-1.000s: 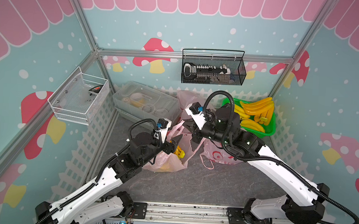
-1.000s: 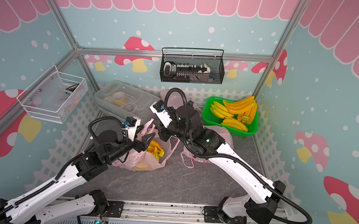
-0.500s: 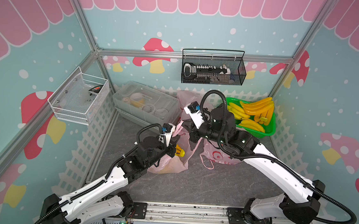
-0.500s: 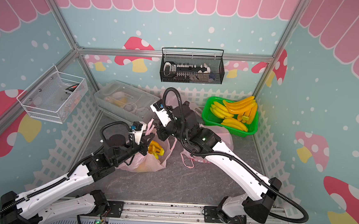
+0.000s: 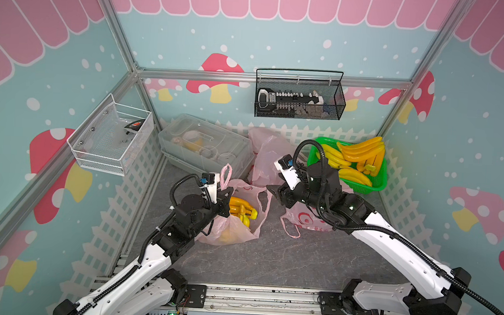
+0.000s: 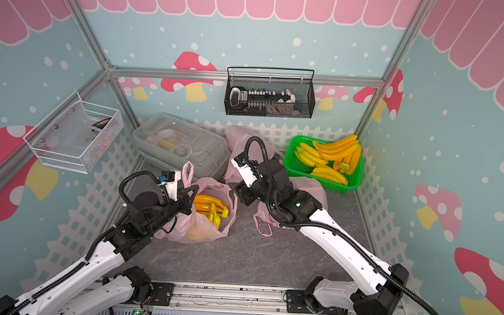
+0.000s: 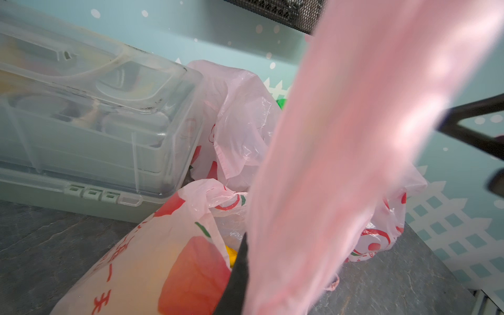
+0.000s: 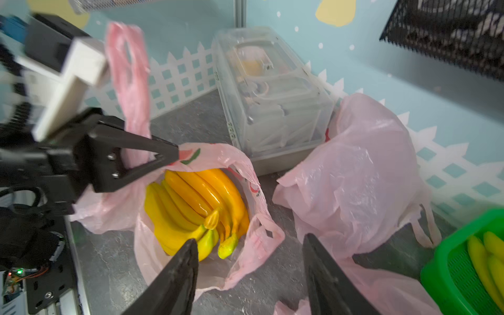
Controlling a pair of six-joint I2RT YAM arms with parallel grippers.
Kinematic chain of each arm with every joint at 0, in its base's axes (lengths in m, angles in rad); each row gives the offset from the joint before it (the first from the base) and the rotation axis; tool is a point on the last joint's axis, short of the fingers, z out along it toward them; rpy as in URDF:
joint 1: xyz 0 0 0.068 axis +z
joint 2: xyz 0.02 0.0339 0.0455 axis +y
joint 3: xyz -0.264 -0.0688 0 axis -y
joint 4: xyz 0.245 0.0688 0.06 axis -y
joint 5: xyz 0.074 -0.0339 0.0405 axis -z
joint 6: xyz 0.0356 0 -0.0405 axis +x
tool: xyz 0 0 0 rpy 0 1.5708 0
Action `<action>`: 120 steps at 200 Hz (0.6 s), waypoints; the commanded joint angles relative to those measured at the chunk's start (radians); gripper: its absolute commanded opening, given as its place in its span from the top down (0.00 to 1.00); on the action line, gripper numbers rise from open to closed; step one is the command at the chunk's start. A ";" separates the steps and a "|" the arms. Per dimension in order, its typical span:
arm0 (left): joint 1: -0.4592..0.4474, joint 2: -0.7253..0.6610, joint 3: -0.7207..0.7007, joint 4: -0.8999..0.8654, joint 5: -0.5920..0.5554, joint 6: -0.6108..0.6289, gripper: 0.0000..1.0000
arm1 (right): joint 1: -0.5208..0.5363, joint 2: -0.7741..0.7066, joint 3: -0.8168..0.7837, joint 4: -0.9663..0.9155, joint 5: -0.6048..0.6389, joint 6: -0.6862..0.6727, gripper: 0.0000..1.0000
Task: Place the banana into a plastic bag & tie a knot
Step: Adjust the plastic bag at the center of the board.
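The left jaws are pressed together, their black tips pinching the rim of the translucent pink plastic bag [image 8: 114, 215] at the foot of one handle loop [image 8: 131, 81], which stands up beside the left arm [image 5: 148, 260]. Only the right wrist view shows this pinch plainly. In both top views the tips merge with the bag's edge [image 5: 231, 235] [image 6: 198, 230]. The left wrist view is partly blocked by the blurred pink handle loop [image 7: 341, 163], with just a sliver of yellow at the bag's mouth.

The right jaws stand well apart with nothing between them, again clearest in the right wrist view. In the top views they read as a dark wedge at the end of the right arm [image 5: 389, 241]. They hang over the bag's far side, near its free handle [image 8: 263, 234] and not touching it.

The bunch of yellow-orange bananas [image 8: 196, 199] lies inside the open bag, just past the left jaws' tips and below the right jaws. The top views show it through the bag's mouth [image 5: 241, 207] [image 6: 210, 208].

The bag rests on the grey stone-patterned surface [image 5: 283, 256]. Behind it sits a clear lidded plastic box [image 5: 206, 146], with a crumpled second pink bag [image 8: 368, 169] beside it. A green mesh basket [image 5: 374, 188] of more bananas stands near the right corner.
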State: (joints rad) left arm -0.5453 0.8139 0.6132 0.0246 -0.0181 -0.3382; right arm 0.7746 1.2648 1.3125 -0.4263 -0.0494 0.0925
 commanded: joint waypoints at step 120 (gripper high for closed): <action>0.004 0.013 0.021 -0.012 0.065 -0.045 1.00 | 0.019 0.194 0.086 -0.070 0.085 0.055 0.75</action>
State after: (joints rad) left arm -0.5453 0.8303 0.6132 0.0277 0.0460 -0.3576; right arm 0.7757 1.4662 1.3300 -0.4706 -0.0471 0.1658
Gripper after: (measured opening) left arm 0.049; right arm 0.342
